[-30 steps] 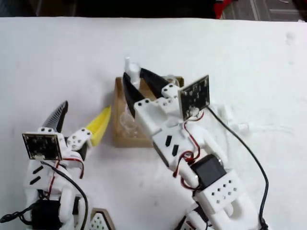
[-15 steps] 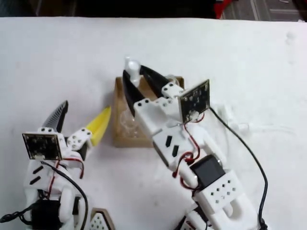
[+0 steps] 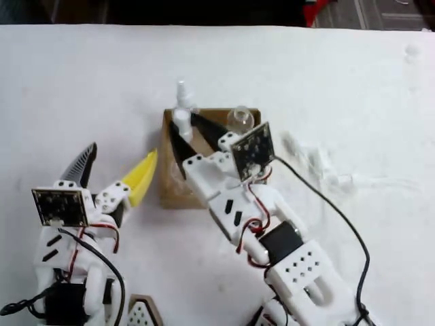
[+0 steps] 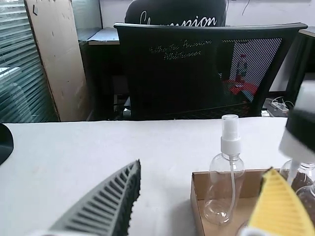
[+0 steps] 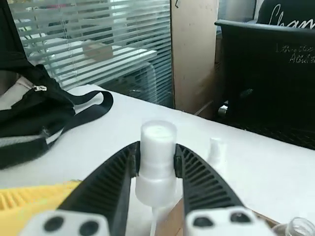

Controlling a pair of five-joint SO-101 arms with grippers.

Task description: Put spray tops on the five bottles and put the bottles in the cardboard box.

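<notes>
- A white spray top point(image 5: 157, 169) is pinched between the black fingers of the right pincer point(image 5: 157, 155), which sits over the upper left part of the cardboard box point(image 3: 165, 185), just left of centre in the high view.
- Just beyond that pincer's tips stands a clear bottle point(image 4: 224, 189) with its spray top already on — upright, inside the box at its upper left corner.
- A second clear bottle point(image 3: 240, 117), its neck open, stands in the box's upper right corner.
- More clear bottles lie in the box under the right arm; how many I cannot tell.
- The left pincer point(image 3: 122, 153) hangs at the lower left of the high view, just left of the box — its grey and yellow fingers are spread wide with nothing between them.
- Everything rests on the white counter point(image 3: 81, 81).
</notes>
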